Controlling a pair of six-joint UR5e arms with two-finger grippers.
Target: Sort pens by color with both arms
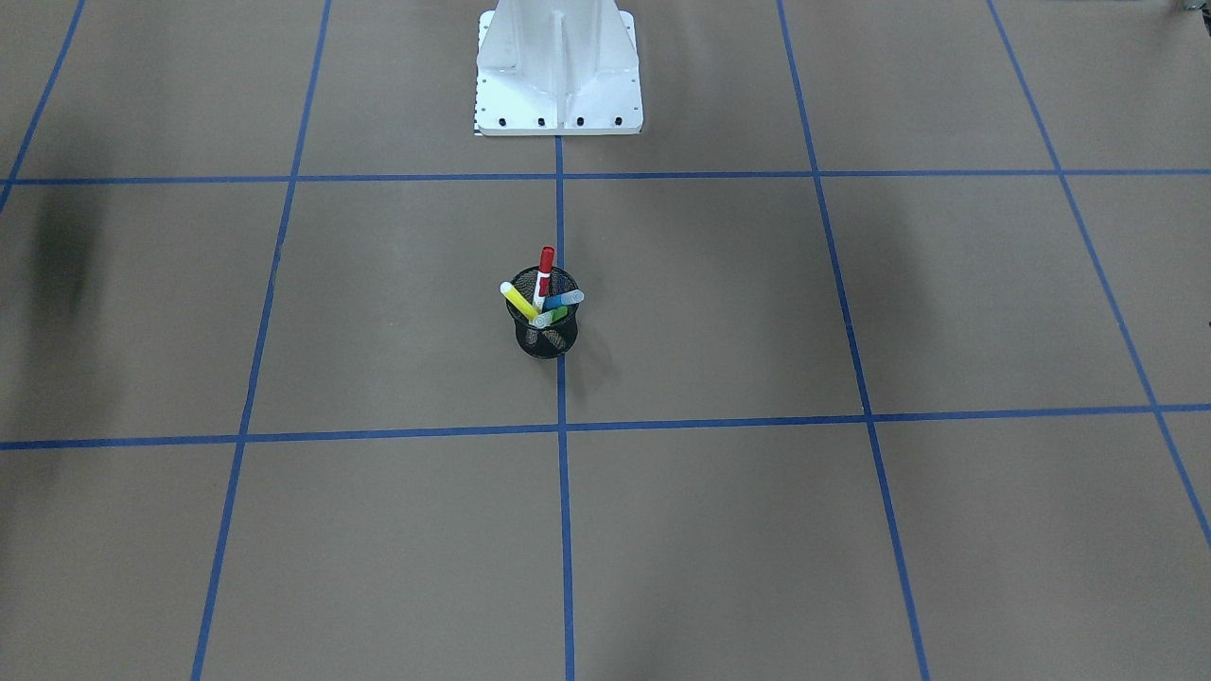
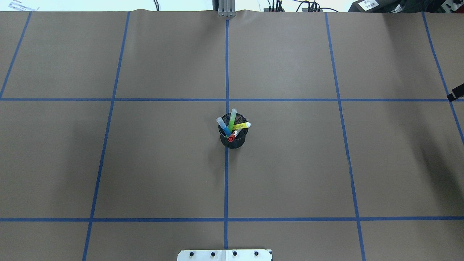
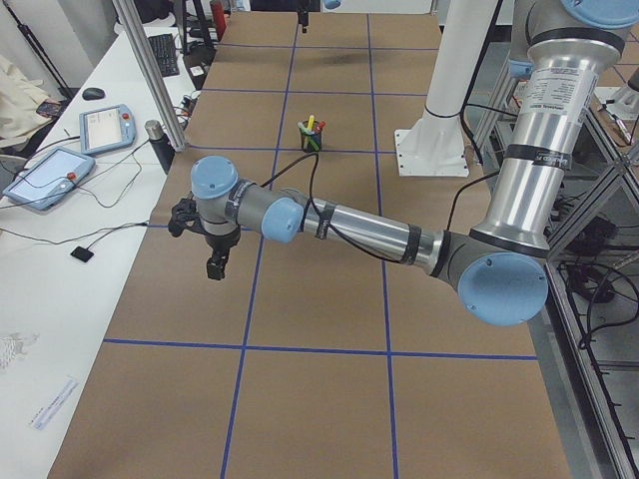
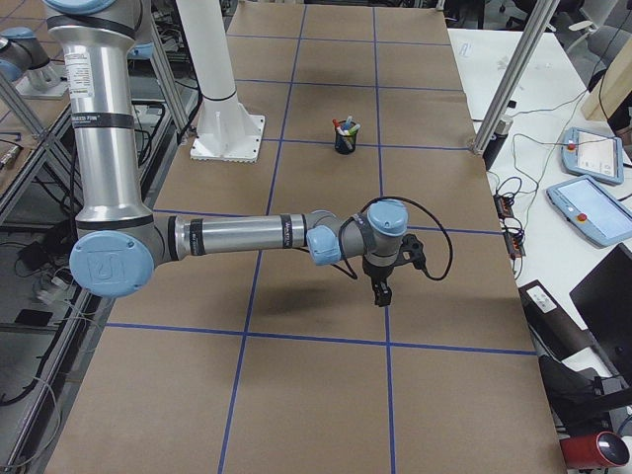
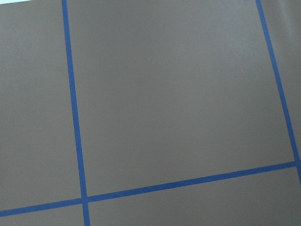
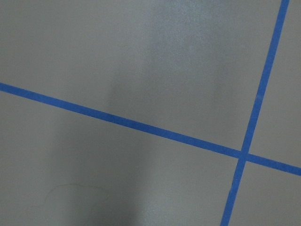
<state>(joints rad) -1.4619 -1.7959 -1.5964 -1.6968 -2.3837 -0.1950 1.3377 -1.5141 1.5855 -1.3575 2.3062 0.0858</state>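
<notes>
All the pens stand together in a black wire-mesh cup (image 1: 545, 339) at the table's middle, on the centre tape line. From it stick out the red-capped white pen (image 1: 546, 262), the yellow pen (image 1: 517, 300), the blue pen (image 1: 565, 299) and the light green pen (image 2: 232, 115). My left gripper (image 3: 217, 266) hangs over the table's left end, far from the cup, pointing down. My right gripper (image 4: 380, 293) hangs likewise over the right end. Both show only in the side views, and both are open. Neither wrist view shows a pen.
Brown paper with a blue tape grid (image 1: 560, 426) covers the table. The white pedestal base (image 1: 558, 66) stands at the robot's side. A small black part (image 2: 456, 93) pokes in at the overhead view's right edge. Tablets and cables lie on side tables (image 3: 60, 170).
</notes>
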